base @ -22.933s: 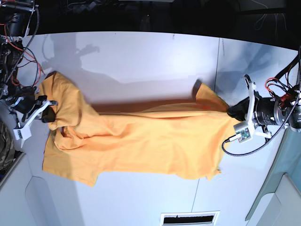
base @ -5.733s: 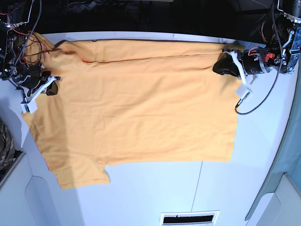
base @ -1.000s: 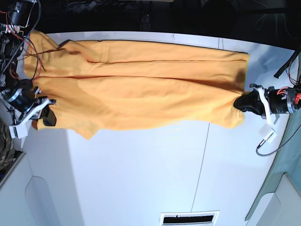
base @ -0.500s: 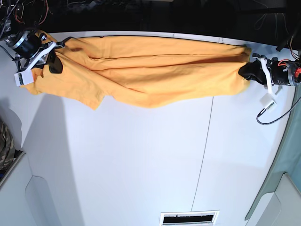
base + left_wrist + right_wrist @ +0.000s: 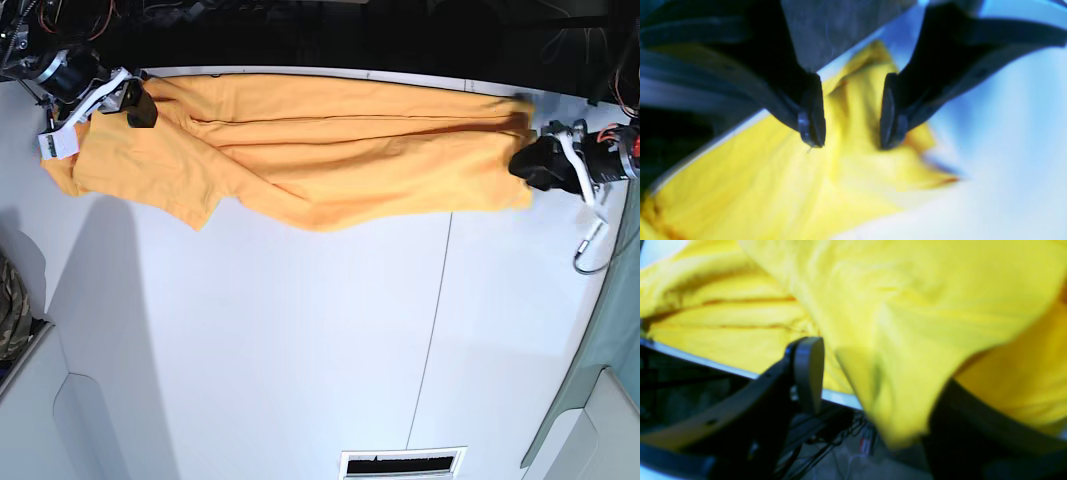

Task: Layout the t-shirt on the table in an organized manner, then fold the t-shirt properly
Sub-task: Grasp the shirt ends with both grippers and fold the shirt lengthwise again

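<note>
Lying bunched along table's far edge, shirt could slide off since both grippers, left & right, stand w/ jaws apart, no grip.

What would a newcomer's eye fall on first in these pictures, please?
The orange t-shirt, lying as a long bunched band along the table's far edge. A gripper sits at each end: the left gripper by the hem, jaws apart over the cloth, and the right gripper at the sleeve end, also open.
</note>
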Controlling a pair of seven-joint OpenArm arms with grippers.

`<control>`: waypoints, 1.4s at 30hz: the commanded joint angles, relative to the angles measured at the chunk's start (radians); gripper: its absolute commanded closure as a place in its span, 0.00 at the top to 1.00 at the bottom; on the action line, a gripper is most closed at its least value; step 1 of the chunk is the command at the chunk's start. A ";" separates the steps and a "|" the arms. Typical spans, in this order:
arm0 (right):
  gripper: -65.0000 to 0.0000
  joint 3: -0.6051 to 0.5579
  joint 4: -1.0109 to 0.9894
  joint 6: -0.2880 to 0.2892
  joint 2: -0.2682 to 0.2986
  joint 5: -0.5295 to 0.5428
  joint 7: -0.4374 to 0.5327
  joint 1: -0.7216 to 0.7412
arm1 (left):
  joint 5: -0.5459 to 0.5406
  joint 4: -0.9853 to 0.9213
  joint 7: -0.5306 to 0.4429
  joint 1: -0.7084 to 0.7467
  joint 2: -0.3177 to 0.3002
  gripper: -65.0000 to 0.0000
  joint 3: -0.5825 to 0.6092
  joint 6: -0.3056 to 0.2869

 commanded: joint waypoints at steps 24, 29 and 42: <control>0.00 -0.043 -0.153 0.002 -0.063 -0.239 0.270 0.065 | 0.134 -0.077 -0.059 0.011 0.128 0.56 -0.154 0.076; 0.00 -0.043 -0.274 0.002 -0.064 -0.235 0.289 0.083 | 0.134 -0.122 -0.048 0.027 0.174 0.56 -0.151 0.076; 0.00 -0.043 -0.274 0.005 -0.064 -0.190 0.279 0.111 | 0.069 -0.186 -0.035 0.029 0.200 0.55 -0.060 -0.009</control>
